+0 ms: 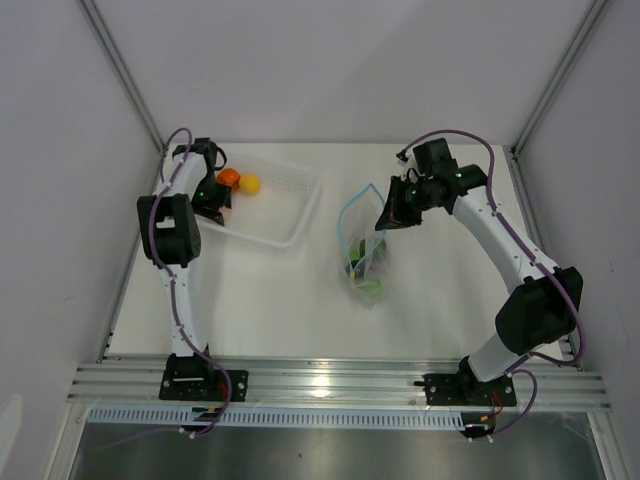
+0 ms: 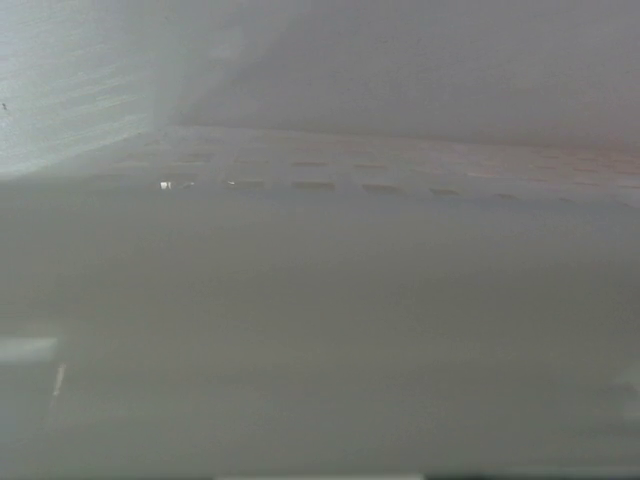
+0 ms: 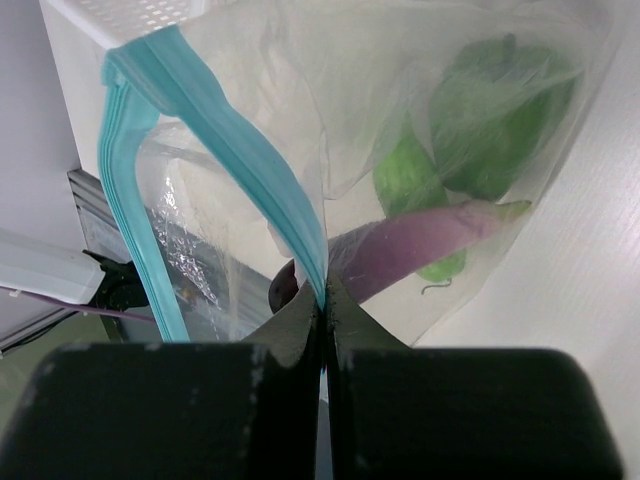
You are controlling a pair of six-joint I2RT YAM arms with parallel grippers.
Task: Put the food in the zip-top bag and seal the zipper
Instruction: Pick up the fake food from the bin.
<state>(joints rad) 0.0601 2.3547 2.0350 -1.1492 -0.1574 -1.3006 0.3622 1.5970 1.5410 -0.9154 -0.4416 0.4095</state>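
1. Two fruits, orange pumpkin point(image 1: 228, 178) and lemon point(image 1: 250, 184), sit in the tray point(image 1: 290, 215) beside your left pincer point(image 1: 213, 205); it's partly open
2. Your right pincer point(image 3: 322, 300) is clamped on the zipper point(image 3: 250, 160); the bag point(image 1: 362, 245) stretches lengthwise from it toward the arm bases, eggplant point(image 3: 420, 245) inside

A white table point(image 1: 280, 300) is enclosed left, far and right by plain pale walls point(image 1: 330, 60), met at the far corners by metal posts point(image 1: 121, 70), and edged on the near side by an aluminium rail point(image 1: 330, 380) where light is reflected.
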